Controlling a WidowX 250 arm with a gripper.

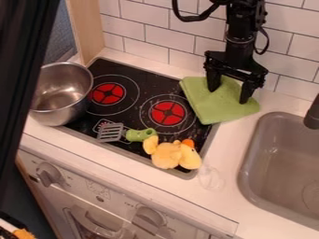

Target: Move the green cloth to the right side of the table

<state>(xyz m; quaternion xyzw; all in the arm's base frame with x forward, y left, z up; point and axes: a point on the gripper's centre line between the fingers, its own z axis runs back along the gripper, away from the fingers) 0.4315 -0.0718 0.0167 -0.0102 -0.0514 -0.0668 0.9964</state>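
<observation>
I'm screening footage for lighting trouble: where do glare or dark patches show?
Camera view: pale highlights inside the shiny steel pot; near-black foreground shape along the left edge, little detail in it; pale green cloth evenly lit, no harsh glare; clear see-through object barely stands out.

Camera view: high before the white counter (224,161), slanting down
White tiled wall (146,16): faced obliquely, across the top
Black stovetop with red burners (159,86): mid-distance, left of centre, whole outline nearly within frame
Grey sink basin (280,149): cut by the right edge
White oven front with knobs (78,186): nearer, lower left
</observation>
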